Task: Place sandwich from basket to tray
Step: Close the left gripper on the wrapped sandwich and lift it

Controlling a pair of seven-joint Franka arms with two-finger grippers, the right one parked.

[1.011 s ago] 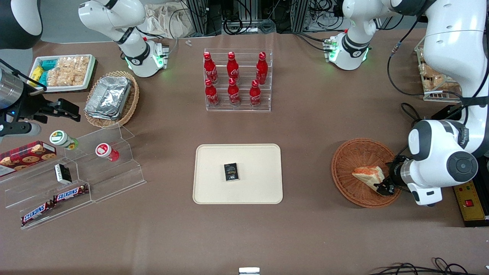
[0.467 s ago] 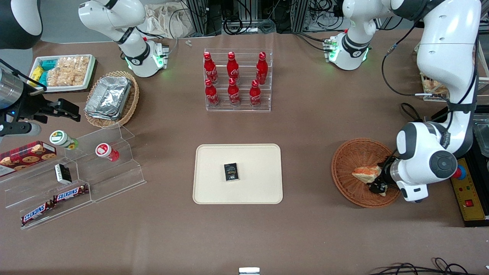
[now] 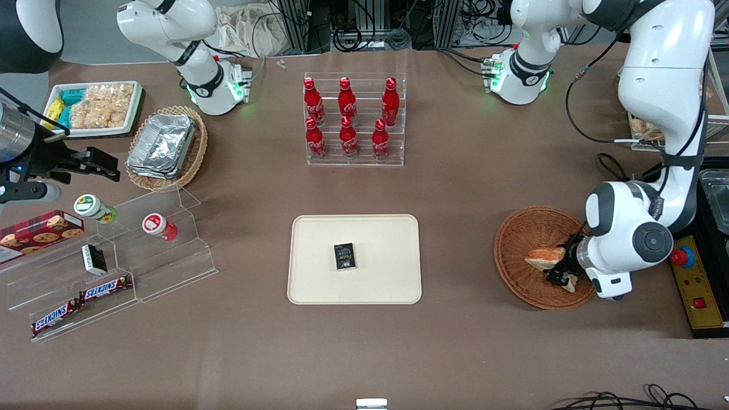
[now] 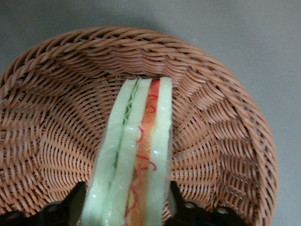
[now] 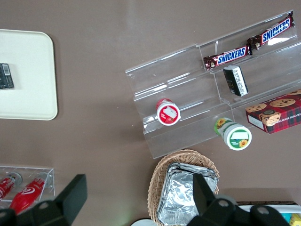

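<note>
Two fingers of my gripper [image 3: 561, 277] are clamping the sandwich [image 4: 134, 155] by its flat bread faces over the basket [image 4: 225, 141], squeezing gently since it looks soft, light and crushable

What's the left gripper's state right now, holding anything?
Left gripper: in the basket, shut on the sandwich, one finger on each bread face.
</note>
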